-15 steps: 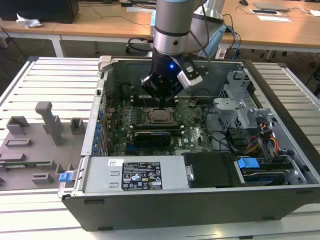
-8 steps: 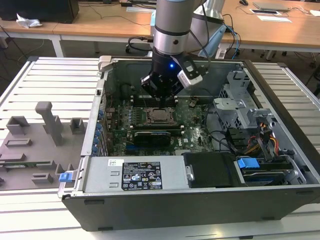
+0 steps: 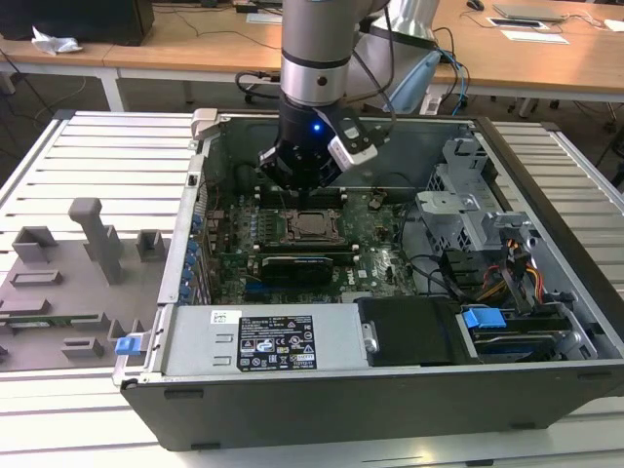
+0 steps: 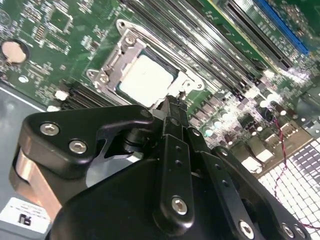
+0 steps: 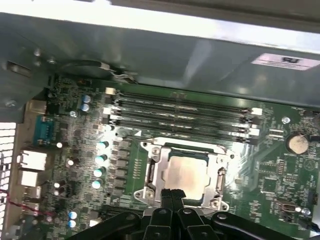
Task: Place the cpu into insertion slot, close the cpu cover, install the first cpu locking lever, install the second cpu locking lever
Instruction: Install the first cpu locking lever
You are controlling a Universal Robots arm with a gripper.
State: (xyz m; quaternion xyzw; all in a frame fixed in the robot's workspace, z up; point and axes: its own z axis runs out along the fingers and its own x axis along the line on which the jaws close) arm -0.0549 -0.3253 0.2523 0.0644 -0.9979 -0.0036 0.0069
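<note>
Cpu (image 5: 186, 172) lies flat in the insertion slot (image 3: 292, 226), and the cpu cover (image 5: 153, 172) is down over its edges, so it looks seated. Your gripper (image 5: 172, 196) is pressed together, pinching nothing, which suits pushing rather than carrying. Both wrist views put the tip just beside the cover; I can't tell if it's touching. Exterior view adds the arm above the motherboard (image 3: 380, 261).

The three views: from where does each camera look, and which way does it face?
Exterior view: off the arm, outside the open computer case, looking down into it; shows the arm and gripper.
Second wrist view: on the wrist, looking along the gripper at the cpu.
First wrist view: on the wrist, facing the motherboard; the gripper shows.
Both wrist views share the cpu and the gripper near it.
</note>
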